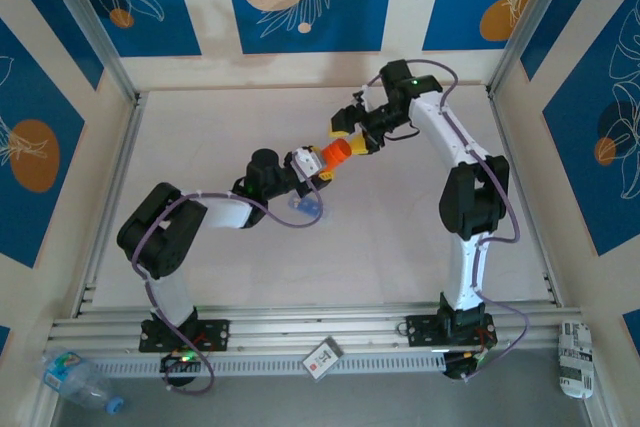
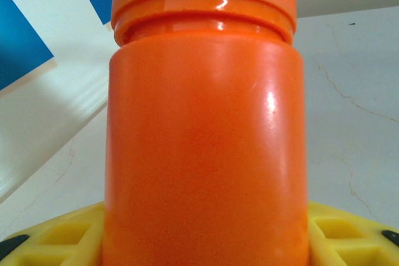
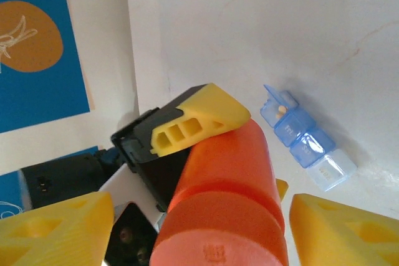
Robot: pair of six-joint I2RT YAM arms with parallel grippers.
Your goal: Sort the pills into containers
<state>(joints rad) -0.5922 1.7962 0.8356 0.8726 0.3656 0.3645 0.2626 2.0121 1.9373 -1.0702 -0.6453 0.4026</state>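
We see the left pincer (image 2: 202,241) pinching an orange bottle (image 1: 337,152) sideways above the tabletop (image 1: 380,247), likely steadying it so the right pincer (image 3: 199,216), spread around its cap (image 3: 218,247) at two o'clock, can open it, while the blue pill box (image 3: 305,144) lies below at seven o'clock.

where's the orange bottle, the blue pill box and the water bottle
orange bottle (image 2: 206,154): left wrist view, middle of its body
blue pill box (image 3: 307,144): right wrist view, a middle compartment's lid
water bottle (image 1: 76,378): top external view, its clear body
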